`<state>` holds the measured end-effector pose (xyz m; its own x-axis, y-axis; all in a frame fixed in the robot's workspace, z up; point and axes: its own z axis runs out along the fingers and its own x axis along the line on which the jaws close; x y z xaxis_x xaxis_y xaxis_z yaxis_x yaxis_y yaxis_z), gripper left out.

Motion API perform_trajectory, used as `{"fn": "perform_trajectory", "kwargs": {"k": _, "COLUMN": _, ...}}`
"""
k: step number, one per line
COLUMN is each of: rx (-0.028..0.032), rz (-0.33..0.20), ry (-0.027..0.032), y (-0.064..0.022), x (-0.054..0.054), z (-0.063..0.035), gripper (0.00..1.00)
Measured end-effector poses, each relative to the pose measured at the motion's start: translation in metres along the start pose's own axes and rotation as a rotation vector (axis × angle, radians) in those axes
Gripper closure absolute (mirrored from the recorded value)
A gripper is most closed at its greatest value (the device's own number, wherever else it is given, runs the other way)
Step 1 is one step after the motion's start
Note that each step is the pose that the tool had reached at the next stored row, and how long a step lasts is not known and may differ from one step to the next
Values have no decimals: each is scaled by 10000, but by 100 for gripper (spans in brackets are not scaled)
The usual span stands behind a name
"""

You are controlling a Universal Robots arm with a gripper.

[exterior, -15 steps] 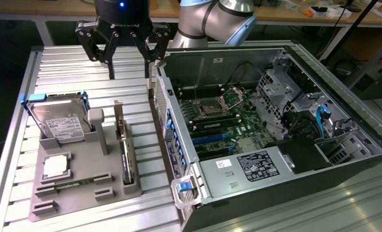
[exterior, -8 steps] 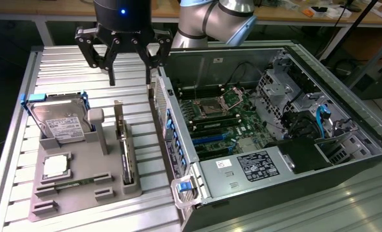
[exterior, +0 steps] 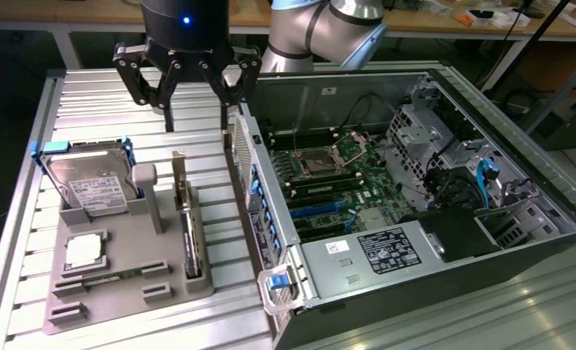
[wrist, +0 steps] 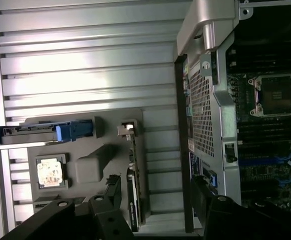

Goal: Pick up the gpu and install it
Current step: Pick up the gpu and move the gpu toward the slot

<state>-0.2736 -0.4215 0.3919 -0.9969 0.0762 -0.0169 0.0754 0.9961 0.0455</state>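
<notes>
A ribbed silver metal table (exterior: 93, 95) carries 1 open black-and-silver computer case (exterior: 444, 299), motherboard exposed, on the exterior view's right. Just beside it lies a flat grey plastic holder tray (exterior: 113, 302). The black gripper (exterior: 197, 120) hangs above bare table beyond the tray, its 2 fingers spread wide and holding nothing. In the tray, a silver hard drive with white label (exterior: 93, 182) leans in its slot. The gpu (exterior: 188, 233), a thin dark card with a silver bracket, stands on edge nearest the case. A square silver processor chip (exterior: 84, 249) and a narrow green memory stick (exterior: 103, 278) lie flat.
</notes>
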Motion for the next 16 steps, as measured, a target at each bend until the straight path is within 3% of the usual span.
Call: {"fn": "perform_trajectory", "kwargs": {"k": 16, "rx": -1, "rz": 0, "ry": -1, "y": -242, "x": -27, "z": -7, "gripper": 33}}
